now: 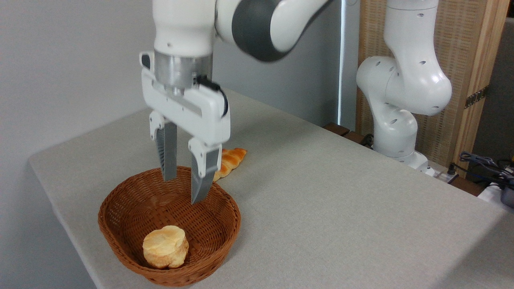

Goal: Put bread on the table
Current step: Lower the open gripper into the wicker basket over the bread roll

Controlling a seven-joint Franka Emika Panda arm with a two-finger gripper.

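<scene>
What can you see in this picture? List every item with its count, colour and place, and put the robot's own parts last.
bread: one, pale golden, inside the basket near its front.
basket: one, brown wicker, on the table's left front.
braided loaf: one, orange, on the table behind the basket, partly hidden by the gripper.
table: one, light grey-beige.
cables: several, dark, far right edge.
wooden screen: one, tan, behind the arm.
arm: one, white.
gripper: one, white with grey fingers, open above the basket.

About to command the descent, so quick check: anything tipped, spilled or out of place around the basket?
One thing: the bread roll lies on its side in the wicker basket, pale flat face turned up, against the near wall. Nothing spilled. The braided loaf lies on the table behind the basket. The gripper hovers open above.
</scene>
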